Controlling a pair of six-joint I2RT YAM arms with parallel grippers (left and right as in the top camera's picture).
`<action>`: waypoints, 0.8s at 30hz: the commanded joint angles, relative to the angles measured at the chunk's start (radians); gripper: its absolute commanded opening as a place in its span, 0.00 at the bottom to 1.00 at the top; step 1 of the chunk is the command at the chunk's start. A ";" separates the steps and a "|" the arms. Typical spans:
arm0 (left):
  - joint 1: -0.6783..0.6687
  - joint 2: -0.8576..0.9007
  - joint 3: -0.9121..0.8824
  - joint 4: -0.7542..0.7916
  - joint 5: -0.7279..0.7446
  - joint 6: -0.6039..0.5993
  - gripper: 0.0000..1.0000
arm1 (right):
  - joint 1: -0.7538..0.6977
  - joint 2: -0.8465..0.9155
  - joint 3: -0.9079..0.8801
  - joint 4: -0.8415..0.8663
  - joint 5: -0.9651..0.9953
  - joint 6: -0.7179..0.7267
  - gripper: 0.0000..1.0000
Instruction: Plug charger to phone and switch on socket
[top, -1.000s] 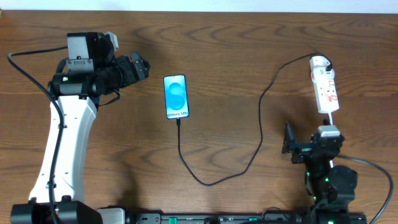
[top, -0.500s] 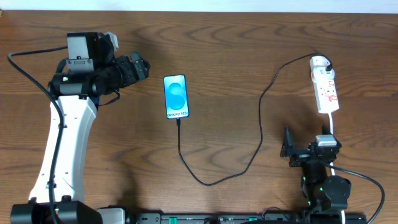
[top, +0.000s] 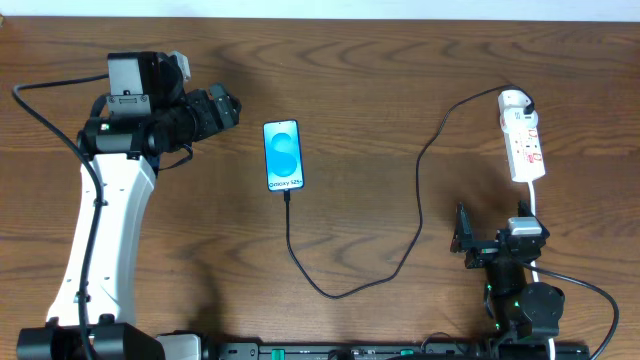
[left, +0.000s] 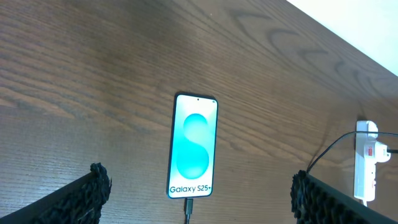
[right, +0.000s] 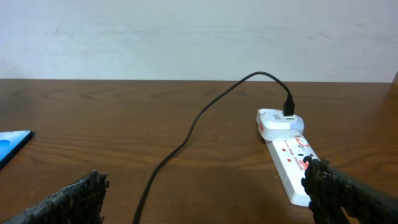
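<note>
The phone (top: 283, 155) lies face up mid-table, its blue screen lit; it also shows in the left wrist view (left: 193, 145) and at the left edge of the right wrist view (right: 12, 144). The black charger cable (top: 415, 215) runs from the phone's near end, where its plug (left: 188, 205) sits in the port, round to the socket's far end (right: 289, 107). The white socket (top: 522, 140) lies at the right, also in the right wrist view (right: 289, 152). My left gripper (top: 222, 108) is open, left of the phone. My right gripper (top: 462, 235) is open and empty, near the socket's near end.
The socket's white cord (top: 534, 197) runs toward the right arm's base. The table's far edge meets a pale wall (right: 186, 37).
The right arm drew back toward the near edge between the earliest frame and half a second ago. Nothing has moved since. The left arm is still.
</note>
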 joint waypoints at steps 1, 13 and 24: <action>0.001 0.002 0.006 -0.001 0.001 0.010 0.94 | 0.007 -0.008 -0.005 -0.001 0.015 -0.010 0.99; -0.022 -0.036 -0.004 0.004 -0.161 0.010 0.94 | 0.007 -0.008 -0.005 -0.001 0.015 -0.010 0.99; -0.122 -0.287 -0.324 0.394 -0.370 0.124 0.94 | 0.007 -0.008 -0.005 -0.001 0.015 -0.010 0.99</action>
